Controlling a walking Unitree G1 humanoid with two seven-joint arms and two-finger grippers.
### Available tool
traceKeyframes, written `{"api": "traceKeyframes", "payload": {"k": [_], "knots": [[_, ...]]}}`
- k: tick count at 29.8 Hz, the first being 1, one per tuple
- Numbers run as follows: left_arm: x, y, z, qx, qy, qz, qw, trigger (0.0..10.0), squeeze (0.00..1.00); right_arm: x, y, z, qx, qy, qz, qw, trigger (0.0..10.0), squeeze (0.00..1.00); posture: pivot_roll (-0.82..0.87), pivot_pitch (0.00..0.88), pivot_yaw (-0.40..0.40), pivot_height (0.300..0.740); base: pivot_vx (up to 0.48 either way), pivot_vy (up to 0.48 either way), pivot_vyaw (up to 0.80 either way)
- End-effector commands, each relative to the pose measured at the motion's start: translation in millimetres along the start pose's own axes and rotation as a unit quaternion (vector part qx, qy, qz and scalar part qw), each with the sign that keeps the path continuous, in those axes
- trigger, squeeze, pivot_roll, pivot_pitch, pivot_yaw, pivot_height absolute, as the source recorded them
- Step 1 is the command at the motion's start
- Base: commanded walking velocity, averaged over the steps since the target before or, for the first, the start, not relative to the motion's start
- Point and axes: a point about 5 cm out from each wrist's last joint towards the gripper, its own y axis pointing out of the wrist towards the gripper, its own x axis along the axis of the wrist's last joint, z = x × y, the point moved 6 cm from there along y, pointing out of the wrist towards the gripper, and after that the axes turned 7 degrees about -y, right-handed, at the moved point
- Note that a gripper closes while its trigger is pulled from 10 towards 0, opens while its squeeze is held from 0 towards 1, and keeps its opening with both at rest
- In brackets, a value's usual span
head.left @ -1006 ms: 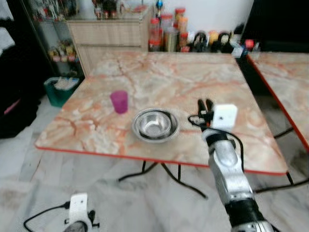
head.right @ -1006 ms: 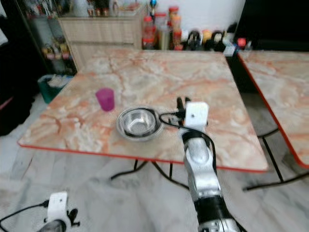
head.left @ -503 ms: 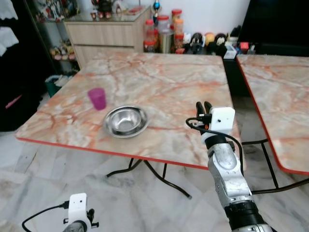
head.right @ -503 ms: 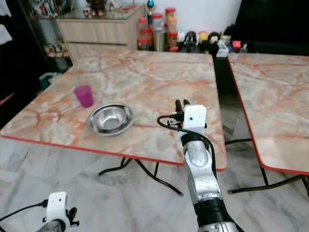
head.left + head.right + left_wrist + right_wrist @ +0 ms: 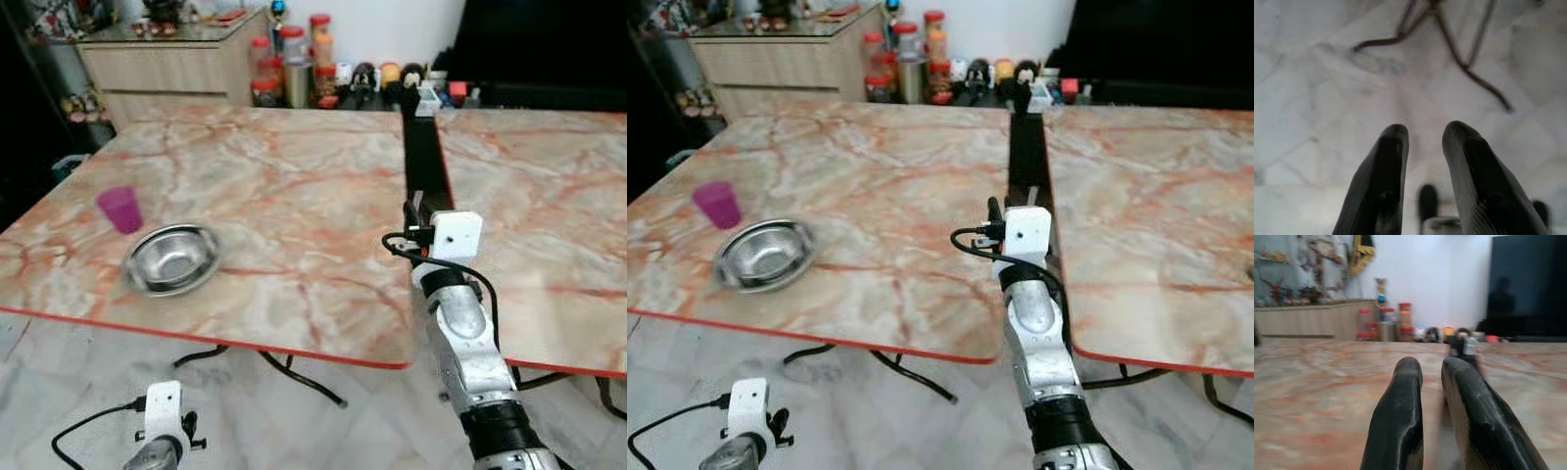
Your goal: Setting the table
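Bowl-and-cup setting sits well away from the right gripper point(image 5: 1431, 396), which is raised above the near edge of the marble table point(image 5: 284, 176), at the dark gap that separates it from the second marble table point(image 5: 549, 186) alongside. Its two black fingers point(image 5: 1400, 416) stand close together with only a narrow slit between them, and nothing is held. They point across the tabletop toward the far end.

Outward from that gripper, the steel bowl point(image 5: 171, 258) rests near the table's front edge, toward the robot's left. The purple cup point(image 5: 120, 209) stands upright just beyond the bowl, further left, close to it but apart.

Past the far edge of the table, a row of jars and bottles point(image 5: 294, 69) lines a raised surface by the wall, next to a wooden cabinet point(image 5: 167, 59).

The left gripper point(image 5: 1422, 181) hangs low below the table's near edge, its fingers a little apart and empty, pointing down at the pale tiled floor point(image 5: 1327, 98), where the table's dark metal legs point(image 5: 1459, 54) show.
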Motion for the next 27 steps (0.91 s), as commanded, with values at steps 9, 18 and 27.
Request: {"api": "traceKeyframes", "payload": {"k": [9, 18, 27], "knots": [[-0.5, -0.1, 2.8, 0.003, -0.005, 0.003, 1.0, 10.0, 0.0, -0.5, 0.0, -7.8, -0.018, -0.005, 0.012, 1.0, 10.0, 0.0, -0.07, 0.0, 0.054, 0.74, 0.0, -0.405, -0.35], [0.9, 0.7, 0.3, 0.002, -0.006, 0.002, 1.0, 10.0, 0.0, 1.8, 1.8, -7.2, -0.022, -0.002, 0.013, 1.0, 10.0, 0.0, -0.07, 0.007, 0.049, 0.74, 0.0, -0.406, 0.0], [0.5, 0.7, 1.8, 0.01, -0.011, 0.003, 1.0, 10.0, 0.0, 4.5, 5.1, -9.4, -0.03, -0.004, 0.015, 0.999, 10.0, 0.0, -0.06, 0.028, 0.05, 0.74, 0.0, -0.217, 0.0]]}}
